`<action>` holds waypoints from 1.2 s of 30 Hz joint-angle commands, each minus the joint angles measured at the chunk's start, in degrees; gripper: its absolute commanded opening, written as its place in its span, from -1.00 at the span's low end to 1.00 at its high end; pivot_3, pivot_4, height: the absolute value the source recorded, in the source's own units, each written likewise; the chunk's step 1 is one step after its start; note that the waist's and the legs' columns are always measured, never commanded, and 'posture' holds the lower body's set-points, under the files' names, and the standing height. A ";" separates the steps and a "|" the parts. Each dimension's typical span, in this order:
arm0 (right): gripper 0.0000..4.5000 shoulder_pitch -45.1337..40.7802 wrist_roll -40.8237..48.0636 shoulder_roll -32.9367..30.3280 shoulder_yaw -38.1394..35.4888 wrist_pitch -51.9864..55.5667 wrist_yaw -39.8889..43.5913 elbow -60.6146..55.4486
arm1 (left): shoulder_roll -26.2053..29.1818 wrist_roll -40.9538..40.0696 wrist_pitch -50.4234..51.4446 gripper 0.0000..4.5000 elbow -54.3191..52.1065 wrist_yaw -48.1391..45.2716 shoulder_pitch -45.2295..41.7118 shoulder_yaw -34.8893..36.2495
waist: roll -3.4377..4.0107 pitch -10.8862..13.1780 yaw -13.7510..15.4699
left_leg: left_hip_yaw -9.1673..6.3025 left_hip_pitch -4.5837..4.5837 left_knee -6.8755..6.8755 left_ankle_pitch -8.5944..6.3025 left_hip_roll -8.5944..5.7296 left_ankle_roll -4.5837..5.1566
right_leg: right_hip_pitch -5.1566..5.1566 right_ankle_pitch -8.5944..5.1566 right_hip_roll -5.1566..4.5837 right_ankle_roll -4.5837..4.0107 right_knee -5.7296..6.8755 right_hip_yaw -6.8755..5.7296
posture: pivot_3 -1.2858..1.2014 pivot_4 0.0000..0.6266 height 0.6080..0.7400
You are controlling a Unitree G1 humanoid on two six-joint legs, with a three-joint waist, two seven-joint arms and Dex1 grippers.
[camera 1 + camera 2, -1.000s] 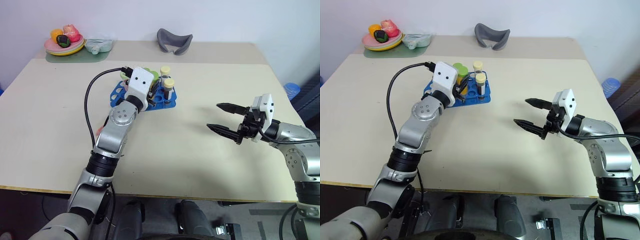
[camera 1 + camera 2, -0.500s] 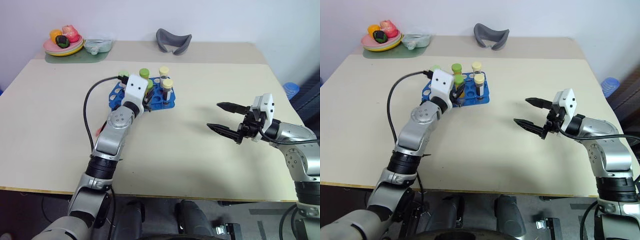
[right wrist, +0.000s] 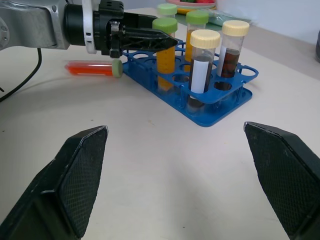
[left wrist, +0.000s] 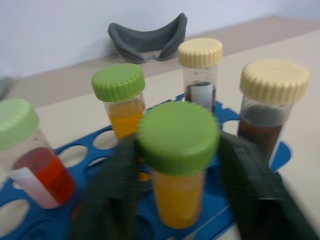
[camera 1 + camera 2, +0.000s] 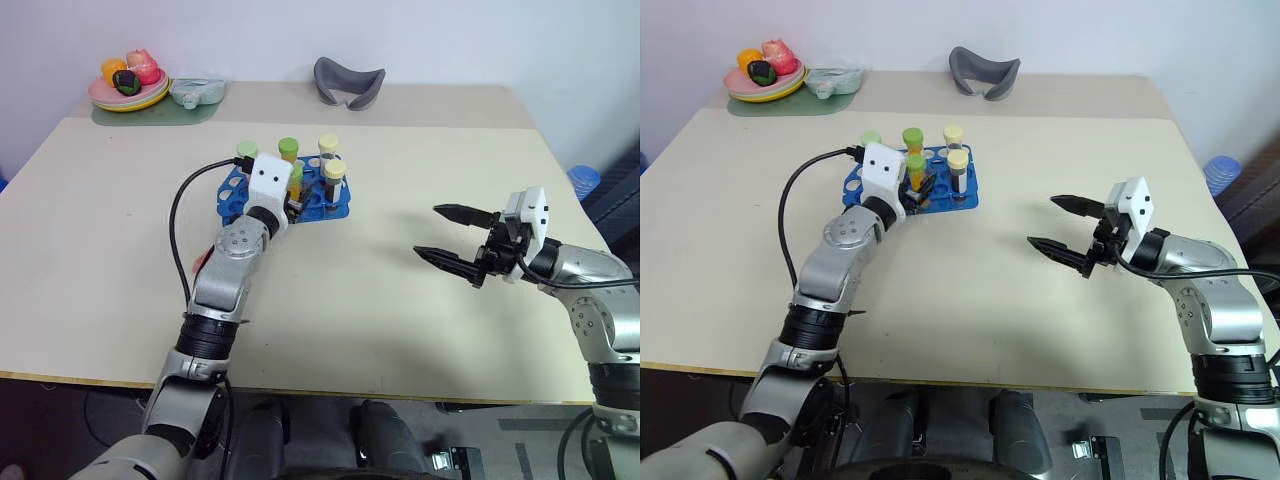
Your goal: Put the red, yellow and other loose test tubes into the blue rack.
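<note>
Jaws of L gripper (image 4: 177,200) stood parted either side of the yellow-orange tube (image 4: 178,170), upright in the blue rack (image 3: 210,107); R gripper (image 5: 455,240) gaped empty, well apart. Red tube (image 3: 92,68) lay flat on the surface just beside the rack, long axis roughly in line with L's fingers; L arm nearer.

A pale beige table (image 5: 420,330) is seen spanning the room, its far strip set off by a seam. A plain, pale lilac-white wall (image 5: 450,40) is met behind the far edge. At the far left corner a green mat (image 5: 150,113) is laid, with a plate of fruit (image 5: 128,88) on it (pink, orange and dark pieces). A grey curved object (image 5: 349,82) is placed at the far edge. Dark floor (image 5: 500,440) is glimpsed beneath the near edge.
</note>
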 commanded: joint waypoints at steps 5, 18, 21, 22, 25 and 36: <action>1.00 -0.92 0.64 0.58 -0.92 0.15 -1.60 -3.07 | -1.38 -3.41 0.41 0.98 -7.35 1.01 -1.32 4.66 | -0.01 0.01 0.00 | 0.00 -0.01 0.00 0.00 0.00 0.00 | 0.00 0.00 0.00 0.00 0.00 0.00 | 0.03 -0.52 1.00; 1.00 -2.29 -1.08 2.76 0.98 -3.27 0.87 1.71 | 20.16 -16.49 62.25 0.98 -25.24 -5.42 -8.51 13.83 | -0.06 0.04 -0.44 | -0.05 -0.01 -0.01 -0.01 0.02 0.03 | -0.03 -0.01 0.05 0.01 0.06 -0.02 | 0.03 -0.52 1.00; 1.00 -2.89 -1.64 3.63 1.59 -4.35 1.44 3.08 | 27.04 -20.61 67.70 0.98 -18.28 -9.87 -12.56 12.37 | -0.06 0.04 -0.42 | -0.06 0.00 -0.03 -0.01 0.02 0.02 | -0.04 -0.01 0.04 0.01 0.06 -0.04 | 0.03 -0.52 1.00; 1.00 -3.03 -1.76 3.95 1.78 -4.55 1.55 3.32 | 28.12 -21.66 67.85 0.98 -15.06 -10.34 -13.90 11.85 | -0.06 0.04 -0.42 | -0.07 0.01 -0.02 -0.01 0.01 0.02 | -0.03 -0.01 0.04 0.01 0.07 -0.04 | 0.03 -0.52 1.00; 1.00 -3.10 -2.06 4.56 2.10 -5.15 1.75 3.81 | 31.64 -25.25 67.85 0.98 -6.58 -11.73 -16.67 6.16 | -0.05 0.04 -0.37 | -0.05 0.02 -0.03 0.00 0.01 0.00 | -0.03 -0.01 0.03 0.01 0.05 -0.05 | 0.03 -0.52 1.00; 1.00 2.63 -0.40 3.09 -0.38 -5.29 4.14 1.01 | 30.09 -22.62 67.00 0.98 17.14 -12.19 -29.79 -8.84 | -0.07 0.05 -0.16 | -0.04 -0.05 -0.04 0.00 -0.02 -0.01 | -0.08 -0.01 0.01 0.01 0.02 -0.06 | 0.03 -0.52 1.00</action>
